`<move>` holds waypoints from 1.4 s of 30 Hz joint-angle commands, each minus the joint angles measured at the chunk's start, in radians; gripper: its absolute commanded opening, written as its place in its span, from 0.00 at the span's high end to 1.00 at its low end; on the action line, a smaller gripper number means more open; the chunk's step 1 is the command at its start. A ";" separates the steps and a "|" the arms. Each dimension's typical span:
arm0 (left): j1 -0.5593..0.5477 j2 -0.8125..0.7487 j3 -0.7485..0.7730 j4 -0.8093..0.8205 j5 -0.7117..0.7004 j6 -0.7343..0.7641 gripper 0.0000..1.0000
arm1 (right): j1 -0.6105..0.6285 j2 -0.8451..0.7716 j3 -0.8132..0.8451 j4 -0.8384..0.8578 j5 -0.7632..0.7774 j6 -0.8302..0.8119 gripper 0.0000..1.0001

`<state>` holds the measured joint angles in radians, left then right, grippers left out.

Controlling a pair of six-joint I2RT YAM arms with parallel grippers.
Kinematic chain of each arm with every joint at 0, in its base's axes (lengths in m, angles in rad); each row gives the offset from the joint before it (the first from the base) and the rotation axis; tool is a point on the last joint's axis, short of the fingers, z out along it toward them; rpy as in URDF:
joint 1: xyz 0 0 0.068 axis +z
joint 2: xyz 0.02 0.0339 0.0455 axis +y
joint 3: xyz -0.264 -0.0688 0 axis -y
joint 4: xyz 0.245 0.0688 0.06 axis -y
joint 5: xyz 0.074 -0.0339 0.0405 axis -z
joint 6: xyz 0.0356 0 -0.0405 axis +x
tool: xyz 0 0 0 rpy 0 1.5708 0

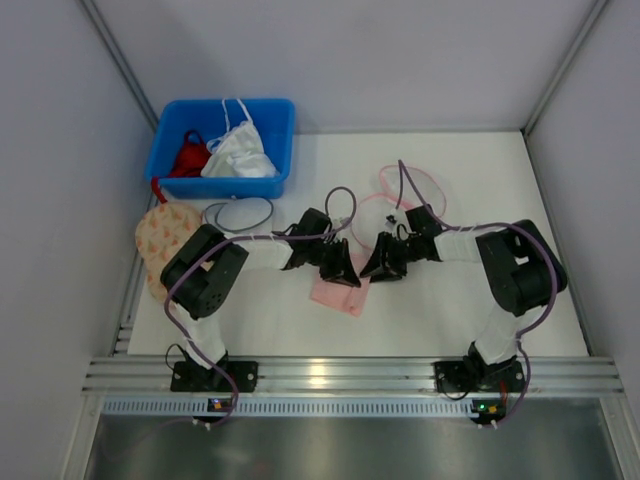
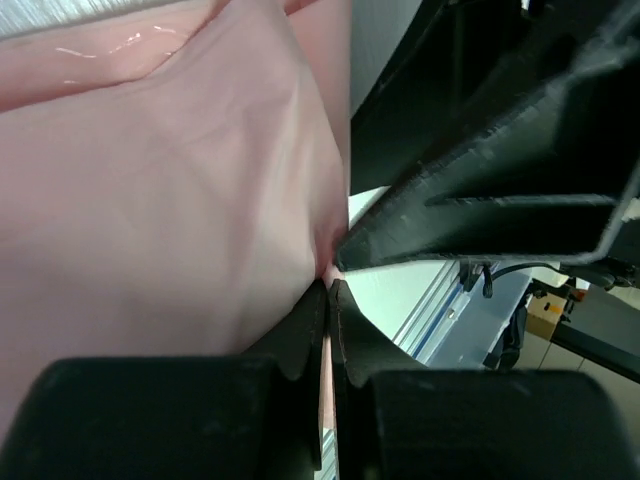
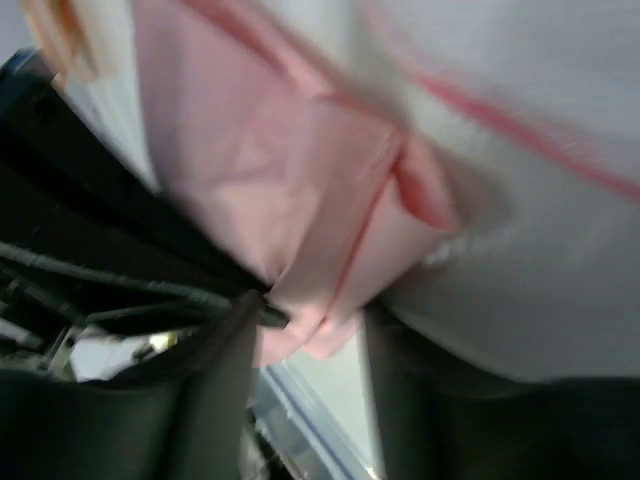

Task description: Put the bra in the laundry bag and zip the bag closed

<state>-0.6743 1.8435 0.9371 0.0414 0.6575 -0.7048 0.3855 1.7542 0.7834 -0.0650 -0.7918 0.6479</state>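
The pale pink bra [image 1: 338, 293] lies on the white table between both grippers. My left gripper [image 1: 343, 266] is shut on an edge of the bra, and a thin strip of pink fabric shows between its jaws [image 2: 328, 285]. The bra [image 2: 170, 180] fills the upper left part of the left wrist view. My right gripper [image 1: 380, 264] faces it. Its jaws stand apart [image 3: 310, 320] around a hanging corner of the bra [image 3: 260, 170]. The laundry bag [image 1: 372, 212], white mesh with pink rims, lies just behind the grippers and shows blurred in the right wrist view [image 3: 520, 150].
A blue bin [image 1: 165, 150] at the back left holds a red garment [image 1: 188, 158] and a white garment [image 1: 238, 152]. A beige orange-patterned pouch [image 1: 160, 232] and a dark-rimmed mesh disc [image 1: 238, 214] lie in front of it. The right arm's gripper [image 2: 500, 170] looms close in the left wrist view.
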 commanded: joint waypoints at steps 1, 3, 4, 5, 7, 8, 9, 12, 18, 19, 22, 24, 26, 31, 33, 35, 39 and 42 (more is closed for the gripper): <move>0.005 0.010 -0.023 0.113 0.057 -0.008 0.98 | 0.000 0.033 0.013 0.040 0.105 -0.030 0.63; 0.007 0.010 -0.030 0.133 0.067 -0.025 0.95 | -0.010 0.036 0.010 0.056 0.100 -0.045 0.74; 0.008 0.008 -0.031 0.147 0.071 -0.030 0.94 | -0.011 0.037 0.014 0.056 0.094 -0.050 0.82; 0.009 0.003 -0.029 0.150 0.077 -0.032 0.93 | -0.010 0.039 0.019 0.056 0.073 -0.056 0.87; 0.010 -0.007 -0.029 0.149 0.083 -0.024 0.87 | -0.011 0.028 0.027 0.083 0.051 -0.060 1.00; 0.013 -0.029 -0.034 0.149 0.083 -0.016 0.83 | -0.010 0.019 0.033 0.083 0.031 -0.059 1.00; 0.019 -0.044 -0.035 0.149 0.085 -0.007 0.79 | -0.011 0.008 0.036 0.093 0.017 -0.056 1.00; 0.036 -0.151 -0.044 0.086 0.050 0.051 0.64 | -0.011 -0.054 0.039 0.108 -0.027 -0.033 1.00; 0.032 -0.424 -0.028 -0.122 -0.203 0.313 0.31 | -0.011 -0.156 0.033 0.131 -0.075 0.067 1.00; 0.028 -0.444 -0.020 -0.150 -0.237 0.352 0.30 | -0.011 -0.168 0.019 0.170 -0.083 0.097 1.00; 0.016 -0.497 0.025 -0.224 -0.366 0.543 0.28 | -0.001 -0.176 -0.019 0.301 -0.103 0.292 1.00; -0.019 -0.495 0.055 -0.292 -0.470 0.597 0.27 | 0.009 -0.180 -0.030 0.339 -0.087 0.350 1.00; -0.060 -0.483 0.115 -0.349 -0.515 0.631 0.27 | 0.026 -0.188 -0.033 0.363 -0.058 0.403 1.00; -0.175 -0.461 0.198 -0.462 -0.637 0.662 0.19 | 0.047 -0.159 0.009 0.376 -0.018 0.476 1.00; -0.250 -0.452 0.207 -0.460 -0.712 0.689 0.14 | 0.049 -0.147 0.031 0.376 -0.012 0.498 1.00; -0.301 -0.426 0.229 -0.463 -0.789 0.696 0.13 | 0.053 -0.142 0.040 0.399 -0.012 0.539 1.00; -0.324 -0.382 0.246 -0.462 -0.913 0.726 0.12 | 0.064 -0.150 0.027 0.447 -0.011 0.601 1.00; -0.326 -0.333 0.253 -0.460 -1.016 0.761 0.12 | 0.067 -0.159 0.027 0.432 -0.007 0.608 1.00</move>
<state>-1.0065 1.4784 1.1496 -0.4061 -0.1875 0.0036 0.4324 1.6142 0.7738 0.3084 -0.8066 1.2060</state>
